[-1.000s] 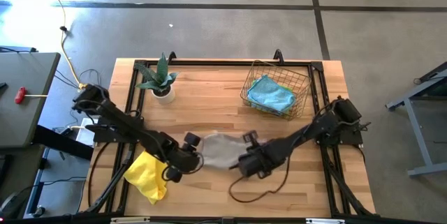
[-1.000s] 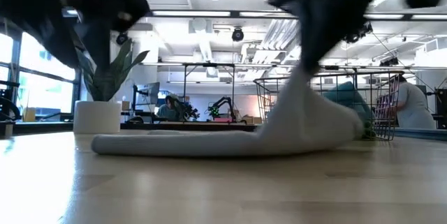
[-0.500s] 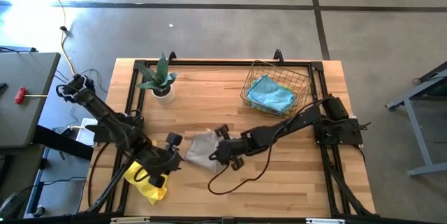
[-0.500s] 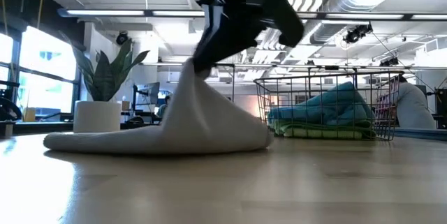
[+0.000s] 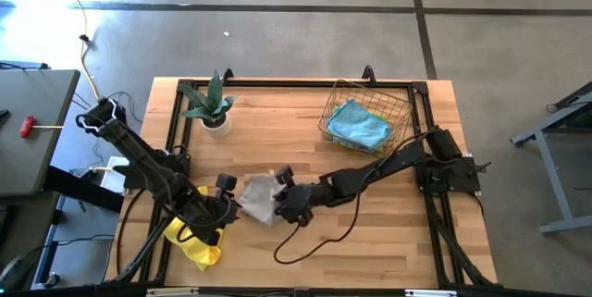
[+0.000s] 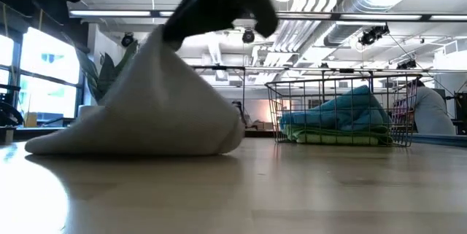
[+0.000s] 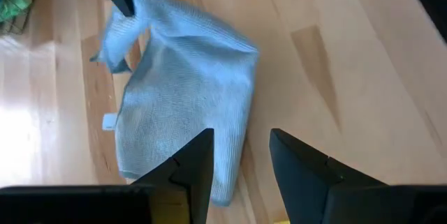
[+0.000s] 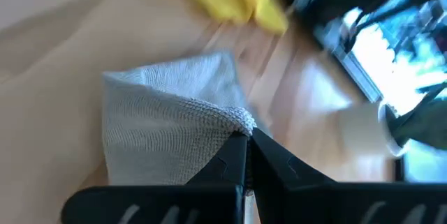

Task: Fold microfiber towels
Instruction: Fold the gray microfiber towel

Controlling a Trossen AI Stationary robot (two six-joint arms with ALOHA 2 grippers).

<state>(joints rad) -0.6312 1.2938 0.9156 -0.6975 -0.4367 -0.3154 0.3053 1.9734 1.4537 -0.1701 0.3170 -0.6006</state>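
A grey microfiber towel [image 5: 258, 198] lies bunched on the wooden table, left of its middle. One corner is raised into a peak [image 6: 164, 41] while its lower part rests on the wood. My right gripper [image 8: 246, 137] is shut on that corner. My left gripper [image 7: 241, 161] hovers open beside the towel's left side, with the towel's edge in view between its fingers. A yellow towel [image 5: 192, 240] lies crumpled at the near left edge. A light blue towel [image 5: 359, 123] lies over a green one in the wire basket [image 5: 400, 110]. My right gripper pinches a corner [image 8: 236, 117] of the grey towel between its two shut fingers, right at their free ends. The fingers come slanting down from the table's right. The corner is lifted, and cloth slopes from it to the table, where the towel's lower part [image 6: 131, 143] rests.
A potted plant [image 5: 214, 105] stands at the far left of the table. The wire basket stands at the far right. A dark cable [image 5: 319, 241] loops over the wood near the front. Bare wood lies between the towel and the basket.
My right gripper has carried the towel's raised corner toward the table's left, folding the cloth over itself into a narrower heap. My left gripper has drawn back toward the table's left and risen, away from the towel.
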